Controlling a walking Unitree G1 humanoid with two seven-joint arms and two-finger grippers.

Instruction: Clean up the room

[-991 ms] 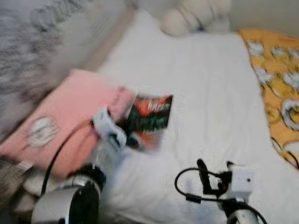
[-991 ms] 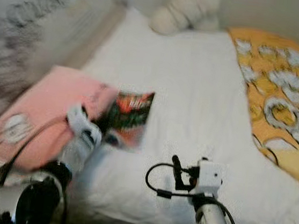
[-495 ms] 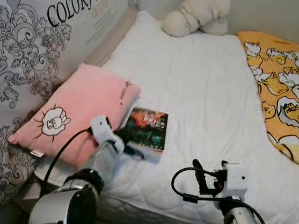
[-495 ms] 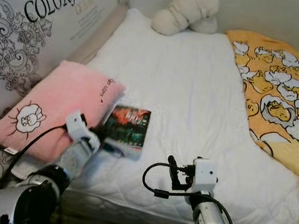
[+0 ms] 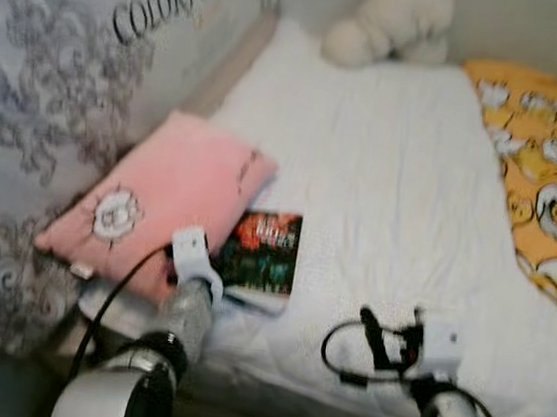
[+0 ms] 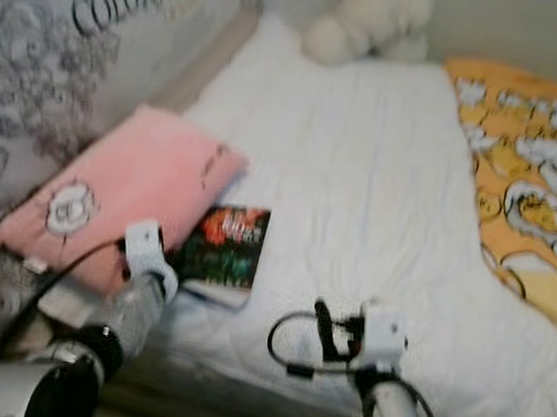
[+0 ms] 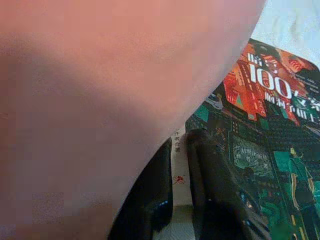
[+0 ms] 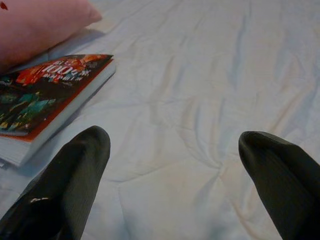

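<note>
One book (image 5: 259, 264) reading "100", left tool (image 7: 181, 192) touching

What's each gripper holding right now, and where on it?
Left gripper: shut on the book, pinching its near corner beside the pink pillow. Right gripper: open above the white mattress, holding nothing.

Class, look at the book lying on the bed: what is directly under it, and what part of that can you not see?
The book lies flat on the white quilted bed cover, its edge beside the pink pillow. The cover beneath the book is hidden. The left gripper has its jaws at the book's corner.
</note>
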